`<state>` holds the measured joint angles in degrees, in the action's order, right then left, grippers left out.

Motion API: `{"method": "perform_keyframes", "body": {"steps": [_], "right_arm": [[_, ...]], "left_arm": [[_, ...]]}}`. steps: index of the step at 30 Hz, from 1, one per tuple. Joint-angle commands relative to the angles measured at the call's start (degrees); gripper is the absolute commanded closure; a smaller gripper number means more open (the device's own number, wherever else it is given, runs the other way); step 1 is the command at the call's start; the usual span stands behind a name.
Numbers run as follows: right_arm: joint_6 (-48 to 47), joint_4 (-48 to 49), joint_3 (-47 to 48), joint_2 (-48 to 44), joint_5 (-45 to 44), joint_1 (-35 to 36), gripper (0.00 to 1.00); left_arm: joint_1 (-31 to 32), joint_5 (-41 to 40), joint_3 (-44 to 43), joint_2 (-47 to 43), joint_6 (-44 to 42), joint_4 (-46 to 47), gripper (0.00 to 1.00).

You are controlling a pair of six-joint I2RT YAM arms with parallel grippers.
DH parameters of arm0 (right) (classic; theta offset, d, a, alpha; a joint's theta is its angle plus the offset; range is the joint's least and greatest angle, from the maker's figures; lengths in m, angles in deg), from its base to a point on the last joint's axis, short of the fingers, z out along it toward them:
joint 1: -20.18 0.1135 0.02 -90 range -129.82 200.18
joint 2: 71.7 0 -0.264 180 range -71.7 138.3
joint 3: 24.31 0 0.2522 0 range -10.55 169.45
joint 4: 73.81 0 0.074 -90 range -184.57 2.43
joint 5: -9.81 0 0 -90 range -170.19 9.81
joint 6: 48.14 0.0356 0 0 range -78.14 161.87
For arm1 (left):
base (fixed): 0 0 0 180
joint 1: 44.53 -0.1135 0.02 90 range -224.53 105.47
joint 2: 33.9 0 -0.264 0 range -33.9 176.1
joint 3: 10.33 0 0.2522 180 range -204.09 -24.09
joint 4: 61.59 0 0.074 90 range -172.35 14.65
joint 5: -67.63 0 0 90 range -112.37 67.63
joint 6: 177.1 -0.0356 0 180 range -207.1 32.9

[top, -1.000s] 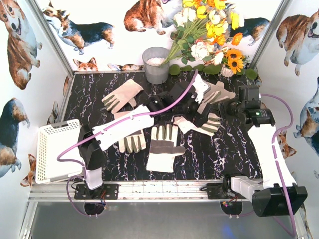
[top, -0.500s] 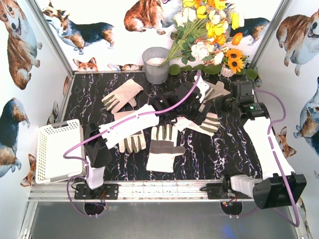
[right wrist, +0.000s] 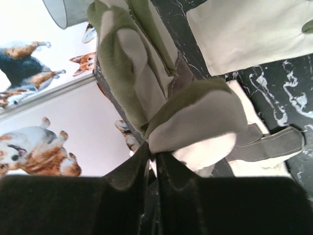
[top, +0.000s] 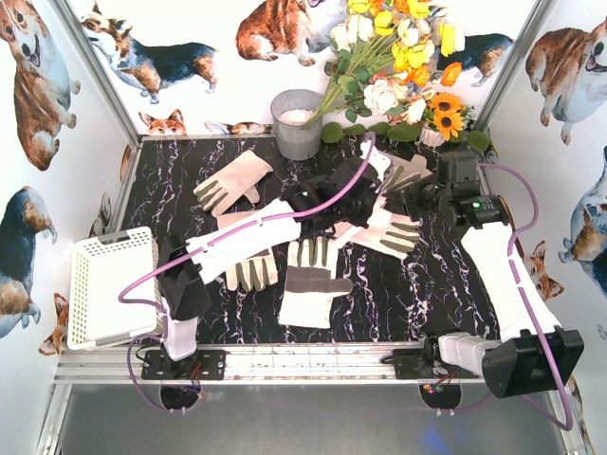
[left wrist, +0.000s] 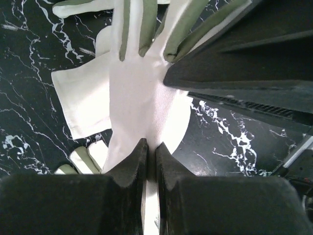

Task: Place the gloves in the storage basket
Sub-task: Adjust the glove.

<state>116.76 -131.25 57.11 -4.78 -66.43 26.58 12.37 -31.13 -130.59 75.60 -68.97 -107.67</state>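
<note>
Several cream-white gloves lie on the black marble table. My left gripper (top: 365, 213) reaches to the middle back and is shut on the white cuff of a glove (left wrist: 137, 88) with olive-striped fingers. My right gripper (top: 410, 194) faces it from the right and is shut on the same crumpled olive-patched glove (right wrist: 195, 117), held up off the table (top: 406, 172). Four more gloves lie loose: back left (top: 232, 180), under the left arm (top: 251, 272), front centre (top: 313, 282) and right of centre. The white slotted storage basket (top: 85, 284) stands at the left edge, with nothing seen in it.
A grey metal bucket (top: 297, 123) stands at the back centre, beside a bunch of flowers (top: 398, 66) in the back right corner. The two grippers are close together above the gloves. Corgi-print walls close in the table on three sides.
My left gripper has shut on the striped glove's cuff after standing open. The right arm has shifted slightly left and back with its glove.
</note>
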Motion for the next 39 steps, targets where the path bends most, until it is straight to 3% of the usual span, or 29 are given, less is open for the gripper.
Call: {"method": "perform_keyframes", "body": {"steps": [1, 6, 14, 24, 39], "right_arm": [[-5.35, 4.24, 1.33, -3.37, -1.71, -0.07, 0.79], [-11.19, 7.35, 1.53, -5.04, 2.03, -0.11, 0.47], [-16.81, 20.63, -1.7, -5.39, 13.3, -0.11, 0.27], [-19.23, 35.21, -2.28, 3.96, 26.08, 1.76, 0.2], [-39.62, 28.53, 5.87, 11.57, 23.72, 7.18, 0.19]], "left_arm": [[-3.53, 1.49, 3.63, -5.28, 5.82, 3.24, 1.0], [-10.48, 8.81, 8.14, -8.65, 13.11, 7.63, 1.0], [-19.61, 21.65, 19.61, -14.51, 25.38, 24.74, 1.0], [-20.87, 23.9, 17.73, -16.61, 27.29, 23.35, 1.0], [-21.13, 25.21, 11.54, -12.11, 27.84, 21.31, 1.0]]}}
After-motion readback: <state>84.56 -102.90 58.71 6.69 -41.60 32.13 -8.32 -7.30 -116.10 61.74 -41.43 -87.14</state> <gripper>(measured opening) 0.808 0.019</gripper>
